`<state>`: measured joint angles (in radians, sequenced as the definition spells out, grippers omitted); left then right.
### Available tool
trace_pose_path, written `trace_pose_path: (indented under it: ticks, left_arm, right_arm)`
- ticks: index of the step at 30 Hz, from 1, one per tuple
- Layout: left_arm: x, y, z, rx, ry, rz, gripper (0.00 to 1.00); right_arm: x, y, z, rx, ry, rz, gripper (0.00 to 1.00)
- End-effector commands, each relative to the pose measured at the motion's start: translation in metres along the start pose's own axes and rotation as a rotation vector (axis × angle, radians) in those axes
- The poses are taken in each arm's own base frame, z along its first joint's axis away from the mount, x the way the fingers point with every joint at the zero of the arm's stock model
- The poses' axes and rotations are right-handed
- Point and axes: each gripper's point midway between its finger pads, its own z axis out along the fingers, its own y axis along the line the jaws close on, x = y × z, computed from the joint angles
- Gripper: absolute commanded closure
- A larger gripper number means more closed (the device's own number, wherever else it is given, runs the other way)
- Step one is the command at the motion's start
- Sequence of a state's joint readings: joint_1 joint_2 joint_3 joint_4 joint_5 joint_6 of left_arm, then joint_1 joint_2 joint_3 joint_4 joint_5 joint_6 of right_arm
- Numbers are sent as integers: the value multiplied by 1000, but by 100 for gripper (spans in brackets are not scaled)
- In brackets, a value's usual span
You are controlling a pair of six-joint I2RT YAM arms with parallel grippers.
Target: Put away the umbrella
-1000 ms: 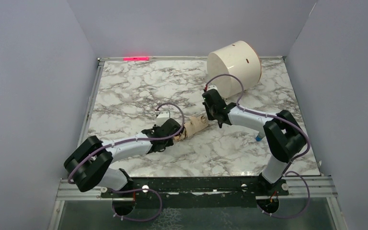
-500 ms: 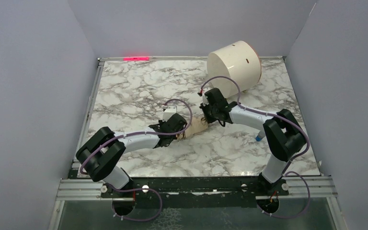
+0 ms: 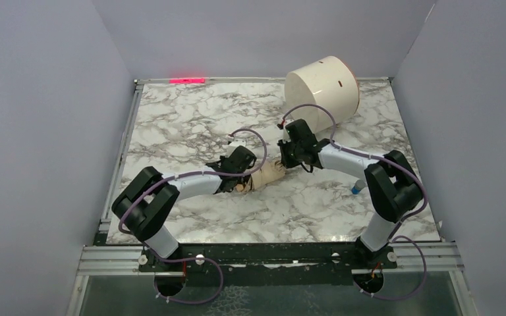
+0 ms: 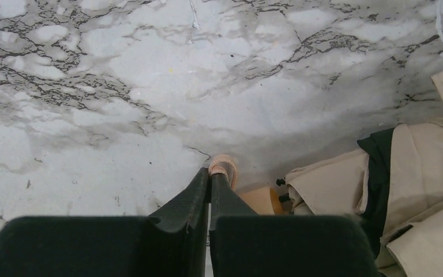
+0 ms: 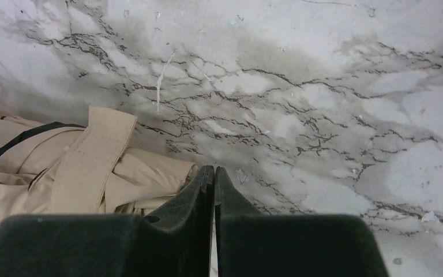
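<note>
The beige folded umbrella (image 3: 267,173) lies on the marble table between my two grippers. My left gripper (image 3: 238,184) is at its handle end. In the left wrist view the left gripper (image 4: 210,173) is shut on the thin peach loop (image 4: 226,165) next to the peach handle knob (image 4: 262,199); the umbrella's fabric (image 4: 421,184) lies to the right. My right gripper (image 3: 285,162) is at the umbrella's far end. In the right wrist view the right gripper (image 5: 214,171) is shut, its tips beside the fabric (image 5: 92,173) and tan strap (image 5: 95,156), with nothing seen between them.
A white cylindrical drum (image 3: 323,89) lies on its side at the back right, just behind my right arm. A red light strip (image 3: 188,80) glows at the table's back edge. Grey walls close in the table on three sides.
My left arm has moved farther from its base, its gripper now against the umbrella's handle end. My right gripper has shifted slightly. The umbrella has barely moved.
</note>
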<state>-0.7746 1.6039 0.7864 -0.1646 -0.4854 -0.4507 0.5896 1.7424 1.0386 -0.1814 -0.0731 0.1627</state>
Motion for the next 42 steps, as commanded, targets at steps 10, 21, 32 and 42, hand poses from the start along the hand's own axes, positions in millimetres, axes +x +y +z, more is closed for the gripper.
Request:
trace_pose_path:
  ticks: [10, 21, 32, 42]
  left_arm:
    - [-105, 70, -49, 37, -205, -216, 35]
    - [-114, 110, -145, 87, -522, -297, 9]
    - [-79, 151, -169, -47, -531, -507, 1]
    - [-80, 154, -162, -107, -464, -435, 1]
  right_arm:
    - [-25, -33, -96, 270, -321, 99, 57]
    - [-37, -15, -192, 109, -682, 180, 3]
    - [-16, -44, -244, 187, -911, 273, 0]
    - [-9, -57, -250, 261, -921, 294, 0]
